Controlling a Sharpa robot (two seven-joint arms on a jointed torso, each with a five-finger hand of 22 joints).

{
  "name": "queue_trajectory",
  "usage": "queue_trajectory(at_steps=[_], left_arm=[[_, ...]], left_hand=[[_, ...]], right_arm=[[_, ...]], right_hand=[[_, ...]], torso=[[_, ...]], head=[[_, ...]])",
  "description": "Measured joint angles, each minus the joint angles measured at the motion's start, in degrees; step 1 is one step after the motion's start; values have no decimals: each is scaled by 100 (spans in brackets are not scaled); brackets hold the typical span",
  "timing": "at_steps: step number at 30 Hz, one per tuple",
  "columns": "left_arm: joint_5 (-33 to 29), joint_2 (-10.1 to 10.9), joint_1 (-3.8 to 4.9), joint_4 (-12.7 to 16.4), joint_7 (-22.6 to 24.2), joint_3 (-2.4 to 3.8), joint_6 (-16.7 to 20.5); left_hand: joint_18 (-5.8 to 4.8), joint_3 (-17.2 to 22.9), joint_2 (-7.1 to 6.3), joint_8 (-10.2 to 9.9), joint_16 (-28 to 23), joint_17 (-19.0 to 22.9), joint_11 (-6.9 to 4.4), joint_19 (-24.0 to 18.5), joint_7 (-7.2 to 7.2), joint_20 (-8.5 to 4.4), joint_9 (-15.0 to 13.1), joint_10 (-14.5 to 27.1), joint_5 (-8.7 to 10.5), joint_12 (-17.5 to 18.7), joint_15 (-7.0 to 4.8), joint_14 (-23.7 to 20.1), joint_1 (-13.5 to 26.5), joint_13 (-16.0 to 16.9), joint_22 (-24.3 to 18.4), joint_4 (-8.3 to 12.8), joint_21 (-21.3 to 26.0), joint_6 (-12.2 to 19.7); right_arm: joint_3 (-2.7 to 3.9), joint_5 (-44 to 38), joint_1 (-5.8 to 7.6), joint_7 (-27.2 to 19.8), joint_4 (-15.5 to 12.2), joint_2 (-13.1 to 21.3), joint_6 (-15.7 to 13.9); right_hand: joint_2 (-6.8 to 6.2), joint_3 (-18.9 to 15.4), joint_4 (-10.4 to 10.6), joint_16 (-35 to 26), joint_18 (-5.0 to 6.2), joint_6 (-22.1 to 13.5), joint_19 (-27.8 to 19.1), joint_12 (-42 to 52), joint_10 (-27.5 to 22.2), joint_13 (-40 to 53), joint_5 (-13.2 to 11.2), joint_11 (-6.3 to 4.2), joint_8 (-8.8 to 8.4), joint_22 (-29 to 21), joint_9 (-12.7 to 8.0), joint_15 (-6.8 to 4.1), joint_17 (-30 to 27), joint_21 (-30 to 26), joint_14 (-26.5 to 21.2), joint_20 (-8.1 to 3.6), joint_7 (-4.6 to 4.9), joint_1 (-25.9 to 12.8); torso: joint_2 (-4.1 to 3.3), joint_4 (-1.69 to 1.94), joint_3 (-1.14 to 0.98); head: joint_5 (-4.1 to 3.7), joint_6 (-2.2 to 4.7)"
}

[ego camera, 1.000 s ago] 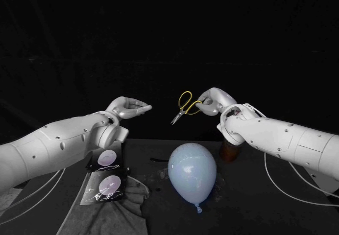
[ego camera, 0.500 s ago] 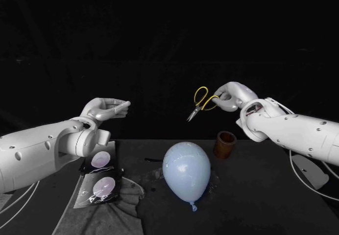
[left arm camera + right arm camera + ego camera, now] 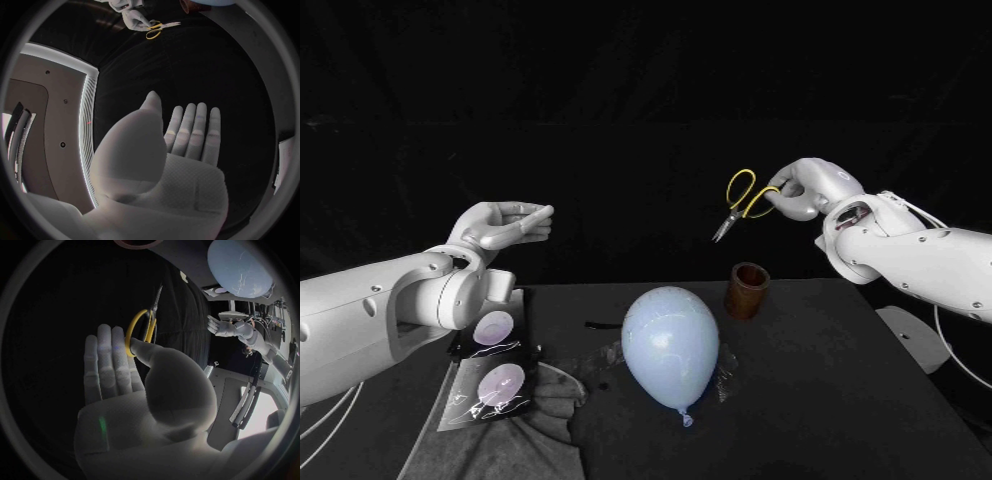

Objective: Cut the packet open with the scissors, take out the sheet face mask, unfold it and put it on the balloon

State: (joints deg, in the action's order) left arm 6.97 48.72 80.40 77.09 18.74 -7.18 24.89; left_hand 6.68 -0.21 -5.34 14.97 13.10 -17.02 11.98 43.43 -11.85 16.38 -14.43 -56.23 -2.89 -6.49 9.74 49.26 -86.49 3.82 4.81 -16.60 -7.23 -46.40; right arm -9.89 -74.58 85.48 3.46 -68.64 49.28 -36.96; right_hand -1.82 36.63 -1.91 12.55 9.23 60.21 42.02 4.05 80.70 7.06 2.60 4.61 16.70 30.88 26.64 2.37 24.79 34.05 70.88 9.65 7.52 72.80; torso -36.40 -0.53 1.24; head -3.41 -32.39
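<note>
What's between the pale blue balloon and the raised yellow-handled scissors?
Head view: a brown upright tube stands there, beside the balloon and below the scissors in the right hand.

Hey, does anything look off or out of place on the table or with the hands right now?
Nothing looks spilled or damaged. One oddity: the right hand holds the scissors up in the air, but the left hand is raised and empty, and the packets lie on the table, left of the balloon.
</note>
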Motion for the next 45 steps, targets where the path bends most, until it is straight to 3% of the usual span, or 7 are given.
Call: queue_trajectory(at_steps=[7,13,19,21,23,33,45], left_arm=[[-69,49,-3,42,56,1,0],[-127,89,-3,52,78,2,0],[-182,94,-3,71,83,2,0],[-194,98,-3,92,84,1,-1],[-205,108,-2,110,85,0,-1],[-234,119,-2,101,85,-1,-1],[-246,140,-3,89,84,-3,-1]], left_hand=[[-1,32,23,0,0,0,-21,21,-4,21,6,-21,0,0,0,0,-23,0,-1,0,0,-39],[-3,31,45,0,21,7,-21,20,-4,21,13,-21,0,0,0,0,-45,-1,-1,0,-21,-38],[-4,63,51,0,21,7,-21,20,-4,20,13,-20,0,0,0,0,-51,-1,-2,0,-21,-38],[-4,63,51,-1,21,7,-21,20,-4,20,13,-20,0,0,0,0,-51,-1,-1,0,-21,-38],[-5,63,51,-1,21,7,-21,20,-4,20,13,-20,0,0,1,-1,-51,-1,-2,0,-21,-38],[-6,63,74,-1,21,12,-21,20,-4,20,20,-20,0,1,1,-1,-74,-1,-2,0,-21,-38],[-8,63,74,-1,21,12,-21,20,-4,20,20,-20,0,1,1,-1,-74,-2,-3,0,-21,-38]], right_arm=[[-49,-113,-12,115,-255,316,-5],[-88,-196,-82,197,-414,467,-2],[-116,-291,-213,295,-392,482,0],[-116,-327,-228,321,-376,487,0],[-117,-369,-237,348,-374,502,0],[-119,-554,-295,428,-396,609,22],[-122,-677,-371,453,-443,694,72]], right_hand=[[-22,39,9,0,-2,2,0,0,8,0,1,-8,1,-1,2,7,10,0,7,0,-2,-22],[-45,74,44,0,-3,3,0,0,22,-1,1,5,1,-2,13,8,32,0,7,0,-3,-45],[-61,79,48,0,-11,17,1,-1,48,-2,1,-10,-10,-3,85,8,34,0,8,0,-17,-61],[-75,79,48,0,-22,20,1,-2,48,0,1,-10,-11,-3,85,8,34,0,8,0,-20,-75],[-75,79,48,0,47,21,0,-2,48,4,1,-10,-16,-4,85,8,34,0,8,0,-21,-75],[-96,95,65,0,50,28,1,-2,46,4,-6,-8,8,-11,85,9,39,0,8,0,-29,-96],[-95,104,75,0,47,32,1,-2,46,3,-11,-8,8,-14,85,9,42,-1,8,0,-32,-95]], torso=[[-1,2,4],[2,3,2],[3,-1,-3],[2,2,-4],[1,4,-4],[3,1,3],[4,1,2]], head=[[-177,-80],[-272,-121],[-282,-125],[-292,-129],[-300,-132],[-321,-182],[-330,-193]])
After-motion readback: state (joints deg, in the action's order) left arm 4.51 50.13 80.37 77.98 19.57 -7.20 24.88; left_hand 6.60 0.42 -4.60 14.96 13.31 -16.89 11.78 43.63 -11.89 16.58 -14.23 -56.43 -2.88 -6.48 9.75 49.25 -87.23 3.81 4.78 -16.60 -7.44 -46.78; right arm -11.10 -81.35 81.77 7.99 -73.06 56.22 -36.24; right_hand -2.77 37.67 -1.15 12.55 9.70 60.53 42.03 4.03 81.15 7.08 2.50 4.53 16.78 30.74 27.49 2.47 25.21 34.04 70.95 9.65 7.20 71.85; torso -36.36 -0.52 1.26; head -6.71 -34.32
